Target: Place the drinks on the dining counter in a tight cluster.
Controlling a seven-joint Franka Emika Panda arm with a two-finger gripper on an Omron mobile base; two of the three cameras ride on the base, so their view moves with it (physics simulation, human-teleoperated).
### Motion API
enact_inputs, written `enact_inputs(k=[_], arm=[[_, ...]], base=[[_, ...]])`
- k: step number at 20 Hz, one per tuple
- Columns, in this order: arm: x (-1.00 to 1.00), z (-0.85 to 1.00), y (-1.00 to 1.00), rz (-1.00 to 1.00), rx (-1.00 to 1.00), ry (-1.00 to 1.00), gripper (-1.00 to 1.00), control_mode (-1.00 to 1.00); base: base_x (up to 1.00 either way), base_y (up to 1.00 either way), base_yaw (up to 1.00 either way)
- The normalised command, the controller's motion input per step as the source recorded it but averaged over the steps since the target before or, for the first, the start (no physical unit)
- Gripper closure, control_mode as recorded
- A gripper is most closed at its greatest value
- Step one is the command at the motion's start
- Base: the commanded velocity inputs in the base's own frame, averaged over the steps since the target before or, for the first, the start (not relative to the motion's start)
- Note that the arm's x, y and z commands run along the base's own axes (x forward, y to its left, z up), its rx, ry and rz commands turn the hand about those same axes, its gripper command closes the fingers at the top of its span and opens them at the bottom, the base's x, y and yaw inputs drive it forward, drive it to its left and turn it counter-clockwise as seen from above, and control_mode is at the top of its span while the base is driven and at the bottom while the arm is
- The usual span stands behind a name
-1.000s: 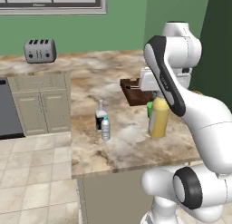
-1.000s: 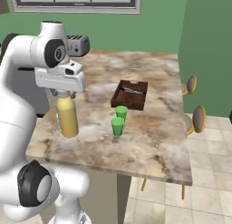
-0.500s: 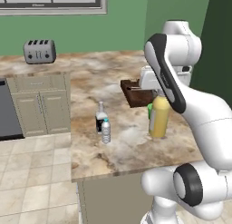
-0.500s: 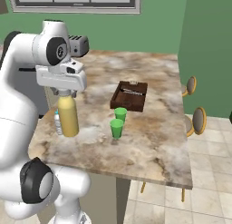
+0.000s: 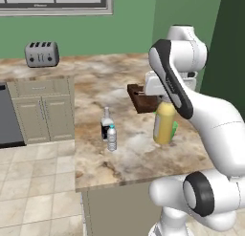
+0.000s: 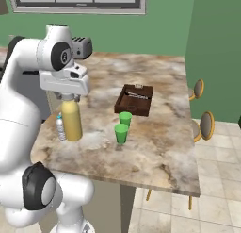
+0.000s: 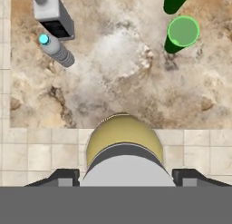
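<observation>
My gripper (image 6: 69, 99) is shut on the top of the yellow bottle (image 6: 71, 120), which hangs upright just over the dining counter (image 6: 160, 142) near its front edge. In the hand view the yellow bottle (image 7: 123, 143) sits between my fingertips (image 7: 63, 175), its pale cap in front. To its left stand the dark squat bottle (image 5: 105, 125) and the small clear water bottle (image 5: 112, 138), close together. They are a short gap away from the yellow bottle (image 5: 164, 123). The hand view shows the dark bottle (image 7: 52, 12) and the water bottle (image 7: 56, 50) at the upper left.
Two green cups (image 6: 121, 133) (image 6: 125, 119) stand just right of the yellow bottle. A dark wooden tray (image 6: 135, 99) lies behind them. A toaster (image 5: 42, 53) sits on the far counter. Stools (image 6: 206, 125) line the right side. The counter's edge (image 7: 90, 127) lies under the hand.
The arm and the yellow bottle have drifted only slightly toward the other two bottles. Nothing else has moved.
</observation>
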Motion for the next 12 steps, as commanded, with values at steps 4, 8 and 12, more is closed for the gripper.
enact_inputs(k=[4,8,12], arm=[[0.83,-0.47,0.3,0.0,0.04,-0.04,1.0,-1.0],[0.99,-0.54,0.22,0.0,0.0,-0.05,1.0,-1.0],[0.75,-0.15,0.0,0.0,-0.04,0.0,1.0,-1.0]], base=[[0.0,0.0,0.0],[0.0,0.0,0.0],[0.0,0.0,0.0]])
